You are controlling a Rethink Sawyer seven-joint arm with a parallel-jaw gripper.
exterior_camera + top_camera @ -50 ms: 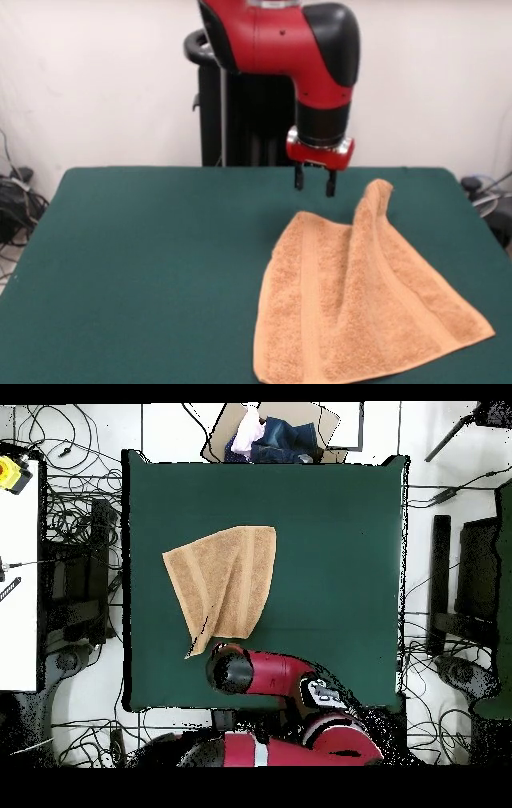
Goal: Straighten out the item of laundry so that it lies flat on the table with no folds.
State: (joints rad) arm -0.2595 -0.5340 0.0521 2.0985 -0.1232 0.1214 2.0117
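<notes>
The item of laundry is a light orange-tan terry towel on the right half of the dark green table. Most of it lies spread out, but a long fold runs up its middle to a raised peak at its far corner. My gripper hangs just left of that peak, above the cloth's far edge, open with nothing between its fingers. In the overhead view the towel lies left of the table's centre. It narrows to a point beside the arm's red and black head, which hides the gripper.
A cardboard box holding clothes sits beyond the table's far edge in the overhead view. Cables and black stands surround the table. A white bench lies at the left.
</notes>
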